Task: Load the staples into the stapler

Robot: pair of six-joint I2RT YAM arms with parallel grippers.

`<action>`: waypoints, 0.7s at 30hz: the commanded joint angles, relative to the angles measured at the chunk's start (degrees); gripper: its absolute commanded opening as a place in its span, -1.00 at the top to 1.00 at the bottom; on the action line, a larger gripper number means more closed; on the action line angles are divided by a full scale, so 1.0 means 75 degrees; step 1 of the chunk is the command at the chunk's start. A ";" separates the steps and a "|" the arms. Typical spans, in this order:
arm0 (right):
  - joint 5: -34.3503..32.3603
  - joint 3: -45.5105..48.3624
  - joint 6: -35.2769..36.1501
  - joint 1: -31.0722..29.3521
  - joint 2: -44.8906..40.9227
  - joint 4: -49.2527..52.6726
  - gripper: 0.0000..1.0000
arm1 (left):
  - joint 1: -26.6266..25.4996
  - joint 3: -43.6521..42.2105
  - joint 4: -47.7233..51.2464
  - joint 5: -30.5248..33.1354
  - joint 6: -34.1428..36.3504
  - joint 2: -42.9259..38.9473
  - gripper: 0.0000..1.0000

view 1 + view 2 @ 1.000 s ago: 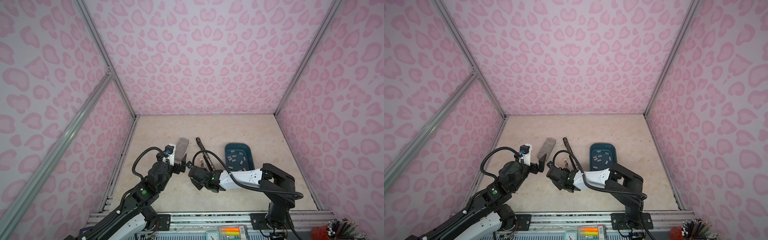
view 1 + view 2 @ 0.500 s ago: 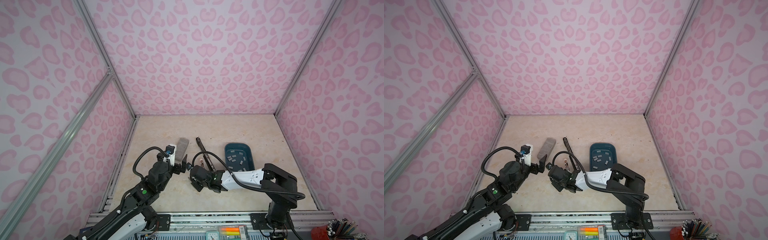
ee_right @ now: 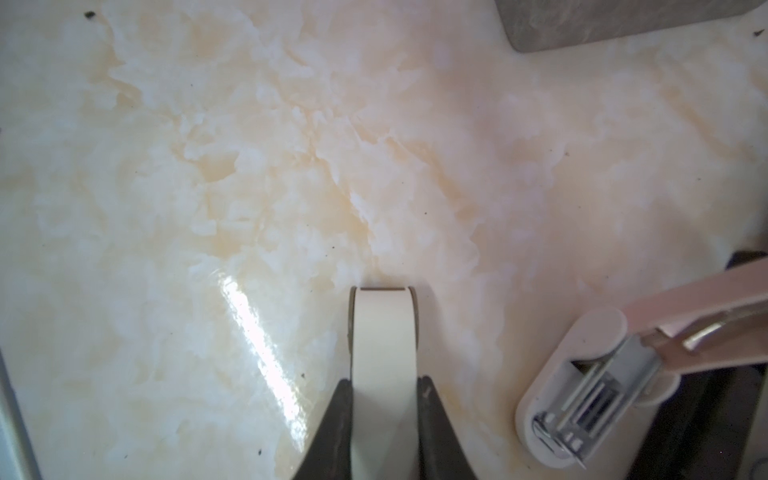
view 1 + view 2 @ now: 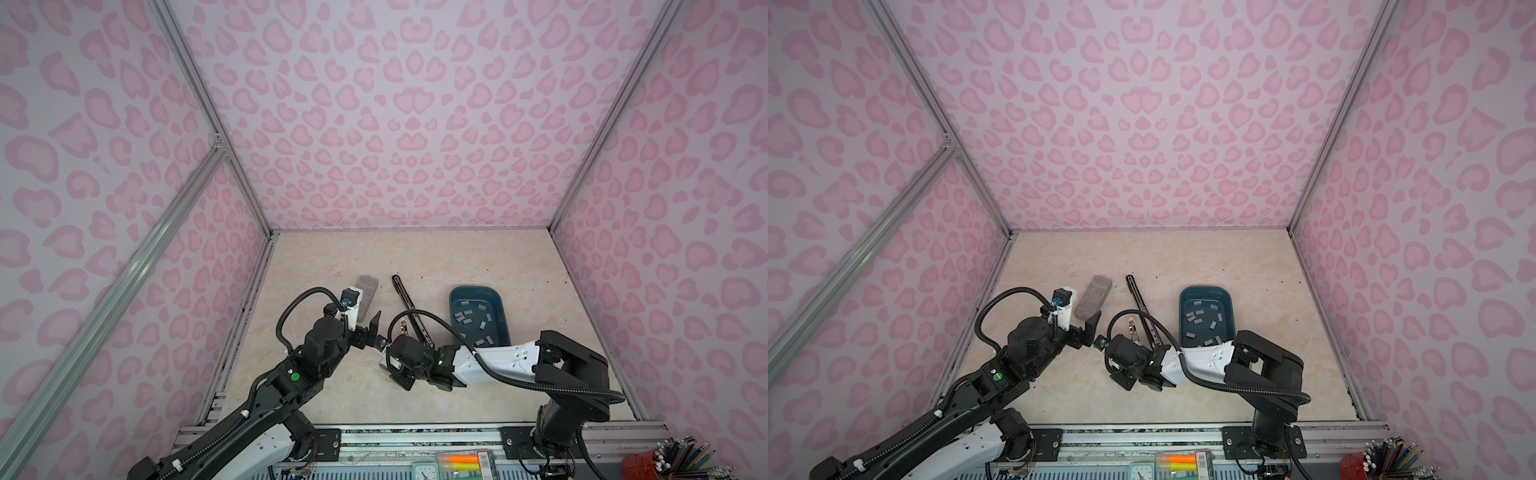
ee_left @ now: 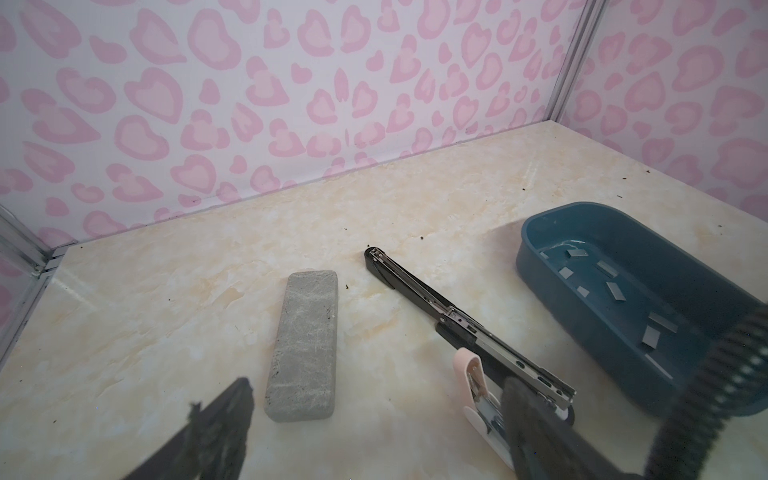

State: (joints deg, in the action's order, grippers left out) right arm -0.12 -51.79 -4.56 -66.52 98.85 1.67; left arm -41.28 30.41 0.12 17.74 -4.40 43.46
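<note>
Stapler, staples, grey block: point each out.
black stapler [image 5: 461,322], left wrist view, on the metal bracket midway along its opened rail.
staples [image 5: 615,291], left wrist view, on one flat strip lying in the blue tray [image 5: 540,274].
grey block [image 5: 301,345], left wrist view, on the middle of its top face.

On the table [image 4: 415,257], left to right: block [image 4: 368,287], stapler [image 4: 409,305], tub [image 4: 473,287] with the staples [image 4: 459,317] in it; by the stapler's front end, a small stapler [image 4: 402,329], and just beside that a chunky white thing between the right tool's [image 3: 383,382] jaws.
</note>
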 commanded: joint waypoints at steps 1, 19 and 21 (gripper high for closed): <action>0.0124 0.0246 0.0396 0.0029 -0.0188 -0.0053 0.52 | 0.0007 0.0122 -0.0098 -0.0168 0.0092 0.0052 -0.88; -0.0734 0.0882 0.0464 0.0309 -0.0852 -0.0110 -0.13 | -0.0001 0.0106 -0.0133 -0.0270 0.0086 0.0110 -0.87; -0.0867 0.0913 0.0485 0.0318 -0.0887 -0.0061 -0.11 | 0.0001 0.0114 -0.0130 -0.0290 0.0096 0.0129 -0.88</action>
State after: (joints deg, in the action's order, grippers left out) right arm -3.66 -45.30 -1.72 -64.10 92.23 0.40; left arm -41.28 30.48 0.16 16.27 -4.25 44.29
